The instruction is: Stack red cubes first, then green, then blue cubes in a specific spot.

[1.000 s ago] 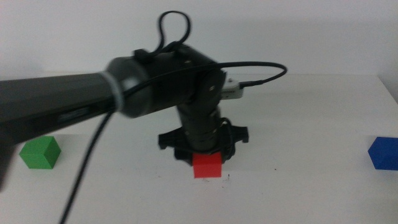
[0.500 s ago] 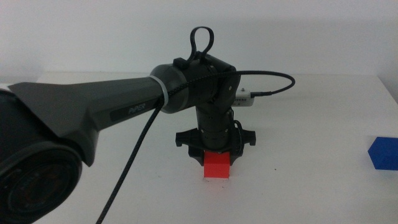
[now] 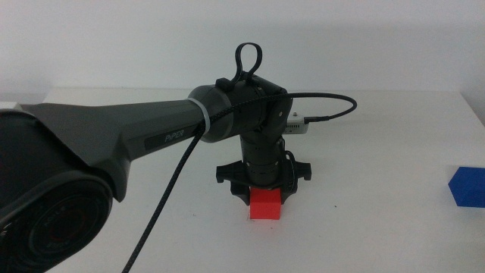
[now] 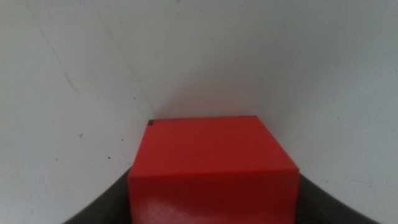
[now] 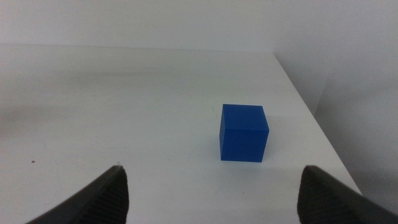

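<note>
Red cube (image 3: 266,204) sits near the middle of the white table (image 3: 394,136), directly under the left gripper (image 3: 263,191), which reaches in from the left on a long dark arm and points straight down. From the left wrist camera, the red cube (image 4: 213,169) fills the space between that gripper's 2 dark jaws, with 1 jaw hugging each side face, so the jaws appear pinched on it. Its underside looks to be at or very near the tabletop; contact with the surface cannot be confirmed. A few tiny dark specks mark the white surface just beside it.

Blue cube (image 3: 467,186) rests on the table near the right edge, well apart from the red one. In the right wrist camera it (image 5: 243,132) stands alone on the white top, ahead of the right gripper (image 5: 213,190), whose 2 jaws are spread wide with nothing between them. That gripper waits on the right side, short of the blue cube and not touching it.

Counted across the views: 1 red cube and 1 blue cube. A black cable (image 3: 170,197) loops along the left arm.
</note>
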Available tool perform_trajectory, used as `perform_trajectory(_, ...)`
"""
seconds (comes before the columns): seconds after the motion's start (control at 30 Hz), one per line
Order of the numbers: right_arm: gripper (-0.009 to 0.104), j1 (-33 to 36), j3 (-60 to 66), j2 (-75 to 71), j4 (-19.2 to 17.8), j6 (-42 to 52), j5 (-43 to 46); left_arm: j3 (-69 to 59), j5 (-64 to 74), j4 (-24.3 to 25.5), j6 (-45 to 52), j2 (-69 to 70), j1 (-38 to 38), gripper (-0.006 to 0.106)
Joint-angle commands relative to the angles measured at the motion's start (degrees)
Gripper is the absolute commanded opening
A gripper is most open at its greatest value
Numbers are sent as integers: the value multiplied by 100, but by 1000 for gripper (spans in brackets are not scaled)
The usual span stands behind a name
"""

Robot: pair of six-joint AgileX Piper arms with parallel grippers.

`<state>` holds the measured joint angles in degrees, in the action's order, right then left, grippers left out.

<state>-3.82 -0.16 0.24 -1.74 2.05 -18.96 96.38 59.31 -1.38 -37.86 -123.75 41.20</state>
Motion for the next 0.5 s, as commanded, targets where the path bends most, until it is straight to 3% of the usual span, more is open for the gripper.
perform_trajectory(0.0, 93, -22, 16, -24, -40, 15, 94, 41, -23, -38, -51, 13, -14, 69)
perform_trajectory(0.13, 93, -22, 16, -24, -40, 15, 94, 41, -6, -2, 198, 73, -14, 94)
perform_trajectory(0.27, 93, -22, 16, -24, -40, 15, 94, 41, 108, -165, 545, 563, -50, 94)
perform_trajectory(0.47, 93, -22, 16, -24, -40, 15, 94, 41, 1065, 263, 1181, 1935, -558, 94)
